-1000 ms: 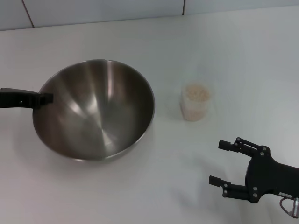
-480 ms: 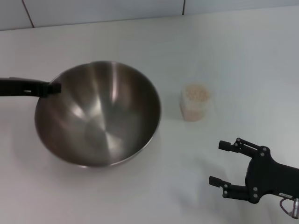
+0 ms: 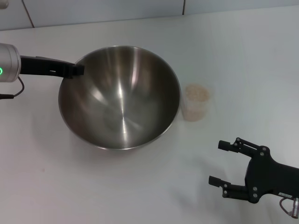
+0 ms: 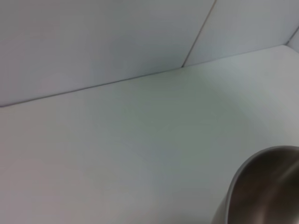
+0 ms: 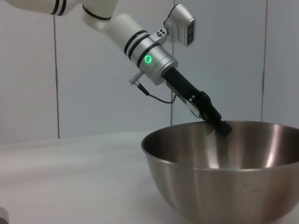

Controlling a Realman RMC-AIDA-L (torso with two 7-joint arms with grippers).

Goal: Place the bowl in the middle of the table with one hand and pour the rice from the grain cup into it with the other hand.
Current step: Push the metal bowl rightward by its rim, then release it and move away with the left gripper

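Note:
The steel bowl (image 3: 120, 98) stands on the white table (image 3: 140, 186), left of the middle. My left gripper (image 3: 78, 70) is shut on the bowl's far left rim; it also shows in the right wrist view (image 5: 222, 126), clamped on the bowl's rim (image 5: 224, 163). Part of the bowl's rim shows in the left wrist view (image 4: 261, 191). The clear grain cup (image 3: 196, 102) with rice (image 3: 197, 93) stands just right of the bowl. My right gripper (image 3: 220, 162) is open and empty near the table's front right, well short of the cup.
A pale tiled wall (image 3: 103, 9) runs along the table's far edge. A thin cable (image 3: 11, 93) hangs from the left arm's wrist. Bare tabletop lies in front of the bowl and to the right of the cup.
My left gripper has carried the bowl to the right and farther back, close to the cup. The right arm has not moved.

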